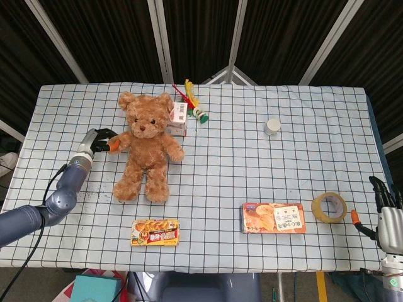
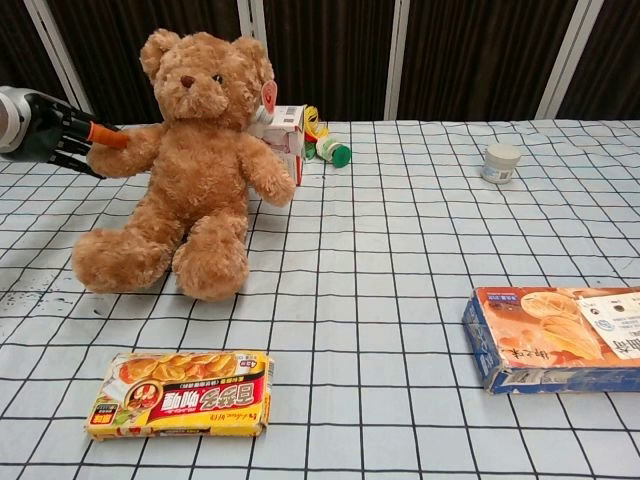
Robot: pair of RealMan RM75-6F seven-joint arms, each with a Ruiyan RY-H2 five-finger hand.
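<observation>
Near edge of the checked-cloth desk: flat yellow food packet left of centre, orange-and-blue flat carton right of centre, roll of tan packing tape toward the near right corner. Right hand hangs off the desk's right edge beside the tape, touching nothing; fingers look loosely extended, holding nothing.

Mid-left: brown plush teddy bear sits propped upright, legs splayed toward the near edge, head toward the far edge. Left hand is at the left side of the desk, fingers clenched on the bear's outstretched paw; orange fingertips press into the fur. Rest of the bear rests on the cloth.

Handling, as a judgement: bear is soft, light and floppy, not fragile; the fur gives grip, but held by one paw the body will likely sag and swing. A limb or the torso is the sensible hold.

Behind the bear, touching its shoulder: small white-and-red carton with a barcode tag. Just beyond it a small red, yellow and green toy. Far right of centre, alone: small white lidded jar.
</observation>
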